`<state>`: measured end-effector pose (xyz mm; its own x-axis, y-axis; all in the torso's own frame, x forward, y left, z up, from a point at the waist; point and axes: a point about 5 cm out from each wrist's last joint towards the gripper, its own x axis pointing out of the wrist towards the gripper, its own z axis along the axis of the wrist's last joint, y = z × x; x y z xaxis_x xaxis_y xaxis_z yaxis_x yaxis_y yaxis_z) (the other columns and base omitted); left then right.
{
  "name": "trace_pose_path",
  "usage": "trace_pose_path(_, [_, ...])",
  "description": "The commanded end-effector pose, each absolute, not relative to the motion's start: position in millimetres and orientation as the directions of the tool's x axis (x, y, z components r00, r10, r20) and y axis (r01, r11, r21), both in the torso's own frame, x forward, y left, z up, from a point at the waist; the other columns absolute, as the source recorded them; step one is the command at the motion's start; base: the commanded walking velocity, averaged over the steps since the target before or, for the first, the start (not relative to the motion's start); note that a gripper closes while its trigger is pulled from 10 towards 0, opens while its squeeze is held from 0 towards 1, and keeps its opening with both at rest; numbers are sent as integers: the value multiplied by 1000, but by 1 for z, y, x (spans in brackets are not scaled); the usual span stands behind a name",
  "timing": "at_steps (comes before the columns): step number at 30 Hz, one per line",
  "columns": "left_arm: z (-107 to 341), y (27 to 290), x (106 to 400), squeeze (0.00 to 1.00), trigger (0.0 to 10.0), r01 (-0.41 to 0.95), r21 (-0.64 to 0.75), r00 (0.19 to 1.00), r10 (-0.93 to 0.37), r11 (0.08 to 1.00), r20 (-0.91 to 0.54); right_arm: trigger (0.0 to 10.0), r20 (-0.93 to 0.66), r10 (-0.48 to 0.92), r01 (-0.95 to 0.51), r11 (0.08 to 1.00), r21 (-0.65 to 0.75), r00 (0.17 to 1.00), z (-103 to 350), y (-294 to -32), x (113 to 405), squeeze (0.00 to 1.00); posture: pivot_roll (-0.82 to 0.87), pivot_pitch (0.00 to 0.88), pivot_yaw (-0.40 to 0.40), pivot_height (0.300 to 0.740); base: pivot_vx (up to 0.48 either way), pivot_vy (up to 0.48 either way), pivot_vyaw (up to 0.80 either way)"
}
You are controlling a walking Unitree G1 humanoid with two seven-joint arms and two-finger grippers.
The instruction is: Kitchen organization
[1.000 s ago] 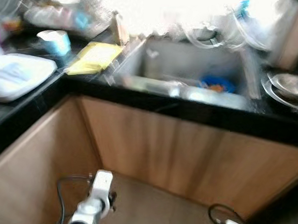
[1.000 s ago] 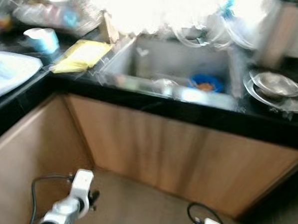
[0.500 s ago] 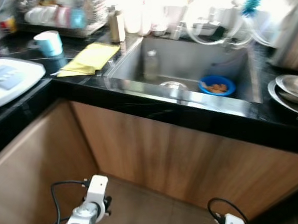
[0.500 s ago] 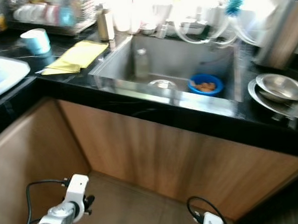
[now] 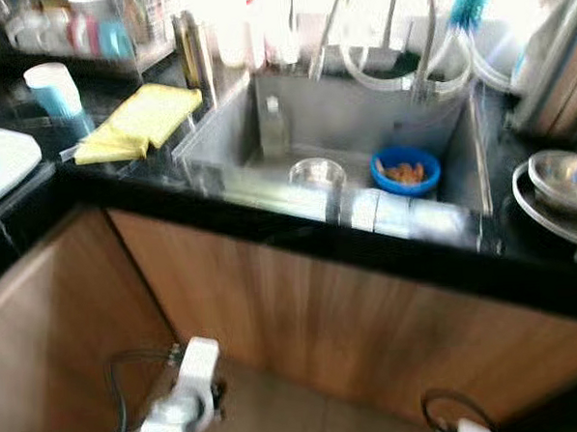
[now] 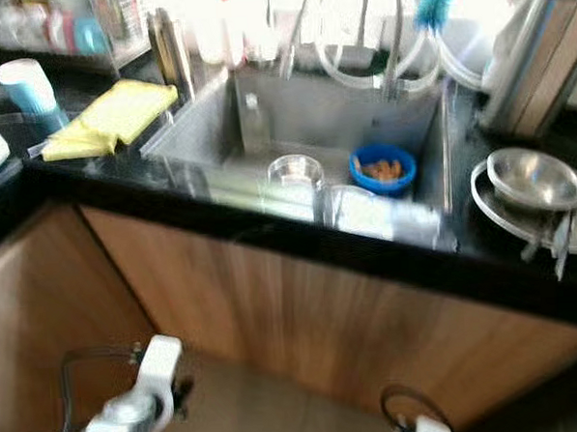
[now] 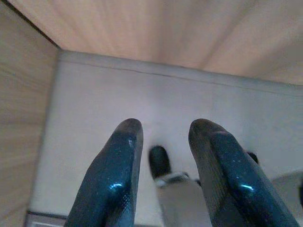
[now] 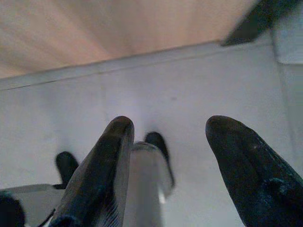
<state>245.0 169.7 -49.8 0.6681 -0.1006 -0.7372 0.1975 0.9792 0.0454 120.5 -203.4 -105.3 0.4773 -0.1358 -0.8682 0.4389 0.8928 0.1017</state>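
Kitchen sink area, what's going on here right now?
The robot stands facing the steel sink, handling nothing. Both arms hang low by the wooden cabinet front; the left gripper and right gripper are open and empty, pointing at the floor. In the sink sit a blue bowl with something orange in it, a small steel bowl and a bottle. A yellow cloth lies on the counter to its left, steel plates to its right.
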Motion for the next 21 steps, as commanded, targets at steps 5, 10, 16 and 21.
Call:
trace_pose_path(5, [-56, 176, 235, 0, 10000, 215, 62, 634, -91, 975, -768, 10000, -882, -119, 429, 898, 100, 455, -107, -203, 115, 0, 165, 58, -50, 732, 0, 0, -456])
trace_pose_path(10, [-57, 177, 233, 0, 10000, 216, 62, 627, -89, 974, -774, 10000, -886, -118, 426, 900, 96, 449, -108, -203, 113, 0, 168, 51, -49, 732, 0, 0, -701])
trace_pose_path(16, [-58, 179, 232, 0, 10000, 212, 64, 623, -84, 975, -777, 10000, -891, -119, 420, 903, 85, 437, -109, -201, 110, 0, 173, 38, -46, 732, 0, 0, -288])
trace_pose_path(21, [-57, 179, 233, 0, 10000, 210, 60, 622, -86, 976, -778, 10000, -891, -115, 426, 900, 93, 439, -110, -197, 110, 0, 172, 38, -44, 732, 0, 96, 0])
